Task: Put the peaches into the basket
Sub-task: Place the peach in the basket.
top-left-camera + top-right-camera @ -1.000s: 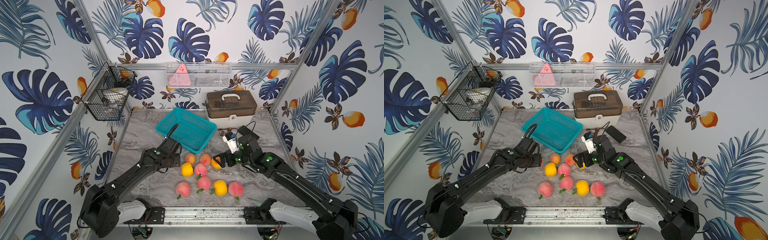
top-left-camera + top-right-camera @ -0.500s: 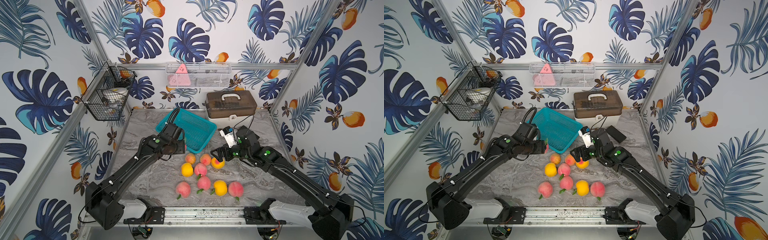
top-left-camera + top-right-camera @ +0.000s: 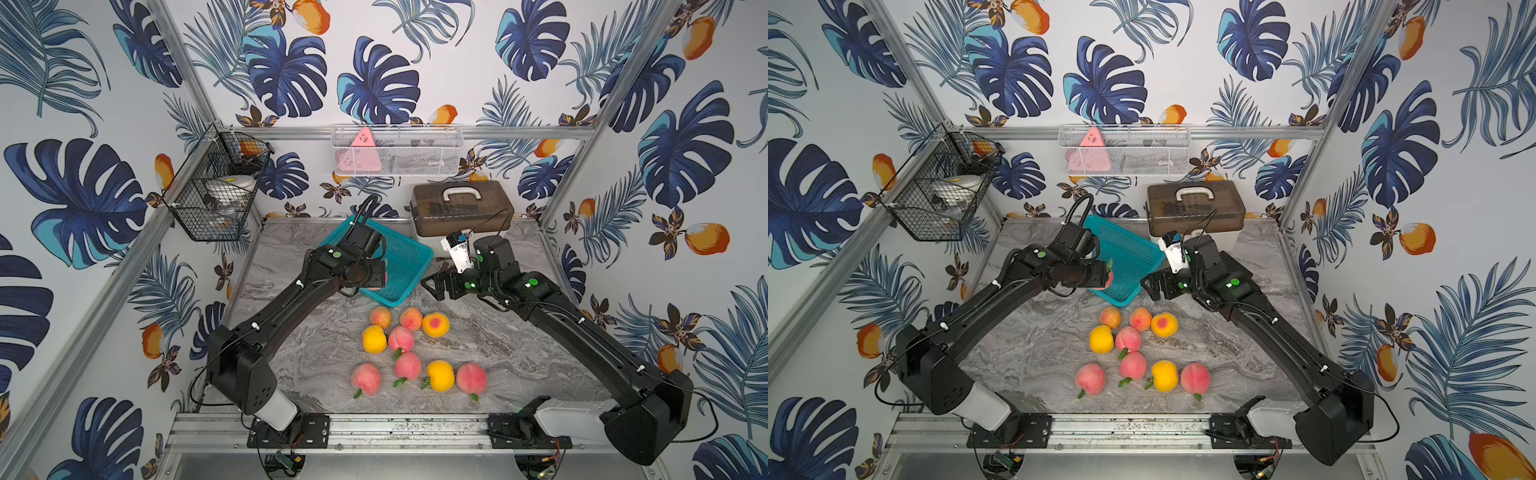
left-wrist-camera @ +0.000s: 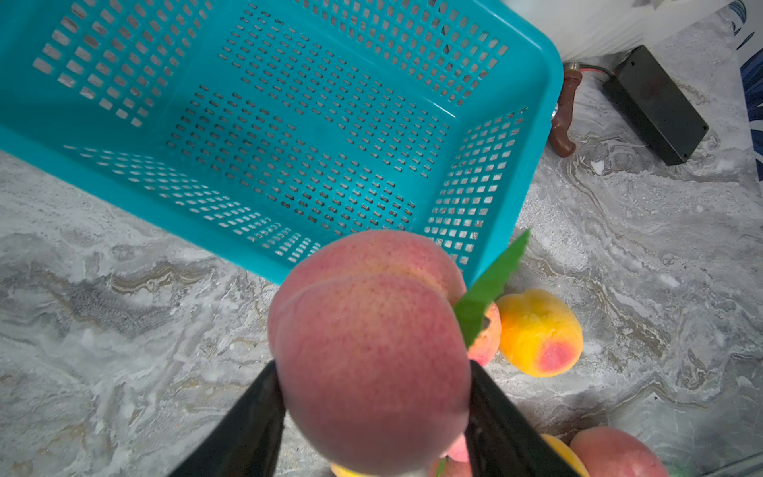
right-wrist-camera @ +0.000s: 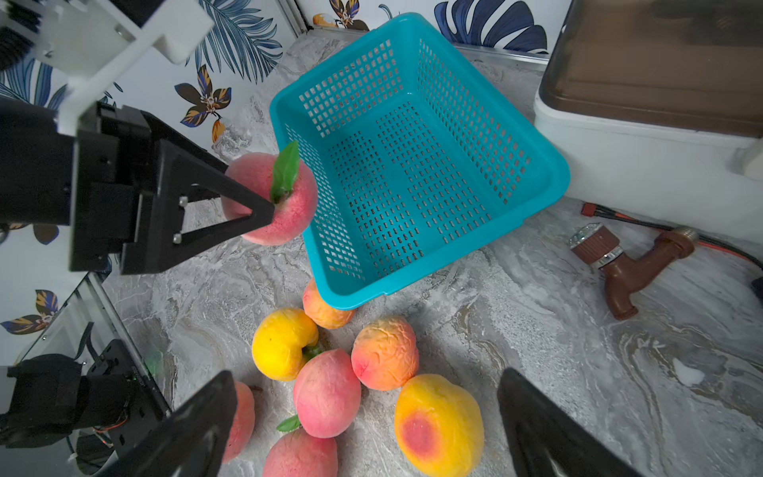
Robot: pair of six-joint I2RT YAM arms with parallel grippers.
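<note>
The teal basket (image 3: pixel 415 249) (image 3: pixel 1133 249) stands empty at the back middle of the table, its mesh floor bare in the wrist views (image 4: pixel 289 124) (image 5: pixel 413 165). My left gripper (image 3: pixel 376 276) (image 4: pixel 373 371) (image 5: pixel 264 210) is shut on a pink peach (image 4: pixel 371 351) (image 5: pixel 297 206) (image 3: pixel 1109 279) with a green leaf, held in the air beside the basket's near-left rim. Several more peaches (image 3: pixel 401 338) (image 3: pixel 1128 338) lie clustered in front of the basket. My right gripper (image 3: pixel 434 286) (image 3: pixel 1152 286) (image 5: pixel 365 378) hangs open above them, over a yellow-orange, red-spotted peach (image 5: pixel 437 425) (image 3: pixel 435 324).
A brown-lidded toolbox (image 3: pixel 461 212) stands to the right of the basket. A brown tap fitting (image 5: pixel 627 264) and a black box (image 4: pixel 654 105) lie on the table near it. A black wire rack (image 3: pixel 216 195) and a white mesh tray (image 3: pixel 397 149) hang on the walls.
My left gripper has risen from the table with the pink peach and moved back to the basket's rim. The open right gripper has lifted away from the yellow-orange peach.
</note>
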